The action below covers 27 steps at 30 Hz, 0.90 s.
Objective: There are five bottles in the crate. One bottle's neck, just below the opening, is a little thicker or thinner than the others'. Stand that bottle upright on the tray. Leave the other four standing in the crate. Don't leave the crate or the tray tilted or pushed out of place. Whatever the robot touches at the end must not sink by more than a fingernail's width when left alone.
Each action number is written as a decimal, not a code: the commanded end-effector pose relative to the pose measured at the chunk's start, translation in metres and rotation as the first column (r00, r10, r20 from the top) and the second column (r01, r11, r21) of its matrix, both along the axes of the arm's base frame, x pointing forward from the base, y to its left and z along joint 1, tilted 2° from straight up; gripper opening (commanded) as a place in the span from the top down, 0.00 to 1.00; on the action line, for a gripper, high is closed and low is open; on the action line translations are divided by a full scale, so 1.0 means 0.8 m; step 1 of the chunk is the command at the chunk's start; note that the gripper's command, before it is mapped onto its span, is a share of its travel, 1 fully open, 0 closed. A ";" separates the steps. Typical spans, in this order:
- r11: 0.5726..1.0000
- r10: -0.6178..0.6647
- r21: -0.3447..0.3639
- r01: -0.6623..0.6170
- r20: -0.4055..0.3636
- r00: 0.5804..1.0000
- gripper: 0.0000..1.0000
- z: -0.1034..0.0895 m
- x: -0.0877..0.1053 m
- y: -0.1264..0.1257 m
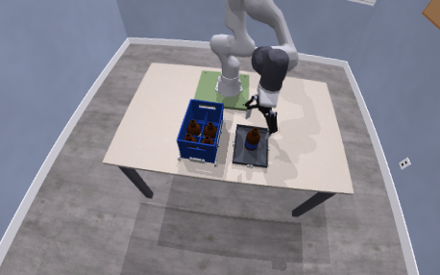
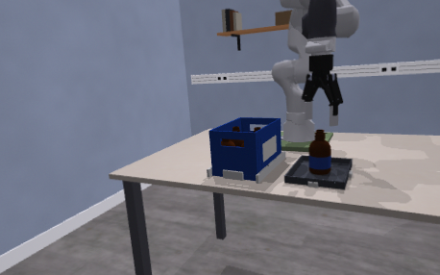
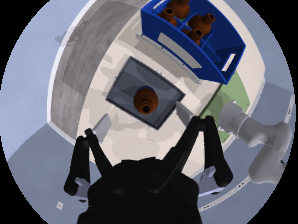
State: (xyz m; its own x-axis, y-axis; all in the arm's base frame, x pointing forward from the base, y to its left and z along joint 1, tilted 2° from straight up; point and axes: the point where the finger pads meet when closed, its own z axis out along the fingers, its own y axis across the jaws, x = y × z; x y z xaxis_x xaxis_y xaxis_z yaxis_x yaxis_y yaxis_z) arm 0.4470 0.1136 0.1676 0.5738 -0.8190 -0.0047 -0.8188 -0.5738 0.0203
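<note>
Hovering above the dark tray (image 2: pixel 341 174), the gripper (image 2: pixel 323 98) hangs released, while a brown bottle (image 2: pixel 320 153) stands upright below.

Pale grey rounded arm (image 1: pixel 245 29), dark wrist housing, slim black fingers (image 2: pixel 333 96).

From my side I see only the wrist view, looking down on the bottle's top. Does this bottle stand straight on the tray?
Observer: Yes. From the side, the bottle stands upright inside the tray, base flat.
Operator: Is the hand touching it?
Observer: No. The hand is open and hangs above the bottle's top with a visible gap.
Operator: And the crate, is it tilted?
Observer: No. The crate sits level on the table, beside the tray.
</note>
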 end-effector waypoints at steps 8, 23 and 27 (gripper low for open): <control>1.000 0.002 0.000 -0.002 -0.013 1.000 0.00 0.028 -0.004 -0.001; 1.000 0.002 0.000 -0.002 -0.013 1.000 0.00 0.064 -0.003 0.000; 1.000 0.002 0.000 -0.002 -0.013 1.000 0.00 0.069 -0.003 0.000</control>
State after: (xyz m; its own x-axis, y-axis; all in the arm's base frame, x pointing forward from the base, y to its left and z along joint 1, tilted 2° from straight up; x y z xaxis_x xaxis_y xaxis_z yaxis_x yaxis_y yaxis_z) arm 0.4482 0.1135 0.2202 0.5690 -0.8223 -0.0056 -0.8220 -0.5690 0.0224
